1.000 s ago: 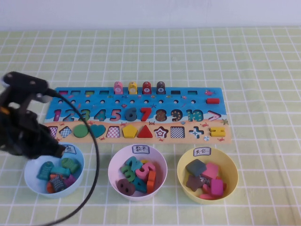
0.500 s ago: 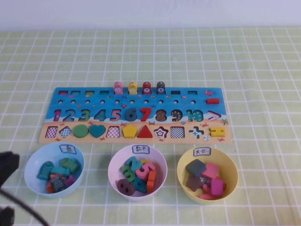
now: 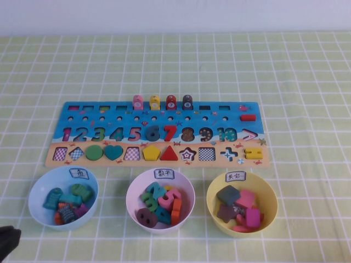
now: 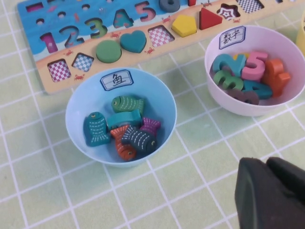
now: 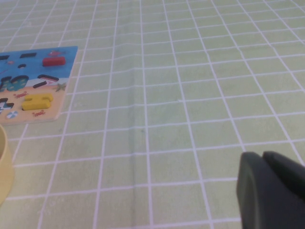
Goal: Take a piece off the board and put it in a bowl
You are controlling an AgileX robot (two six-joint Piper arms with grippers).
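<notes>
The board (image 3: 115,117) lies flat mid-table, blue above and tan below. The light blue bowl (image 3: 37,189) stands in front of its left end and holds several fish-shaped pieces. A teal block (image 4: 125,119) lies on its side among them; it also shows in the high view (image 3: 70,199). My left gripper (image 4: 264,163) is shut and empty, high over the cloth, in front of the blue bowl; only a dark tip shows in the high view (image 3: 7,241). My right gripper (image 5: 261,155) is shut and empty over bare cloth, right of the board (image 5: 55,76).
Pink (image 3: 138,102), yellow (image 3: 155,102), red (image 3: 171,102) and dark (image 3: 187,101) blocks stand upright at the board's far edge. A pale pink bowl (image 3: 133,189) of numbers and a yellow bowl (image 3: 271,193) of shapes stand right of the blue bowl.
My left arm has pulled back from above the blue bowl toward the near left corner and has almost left the high view. The bowl's contents now show uncovered.
</notes>
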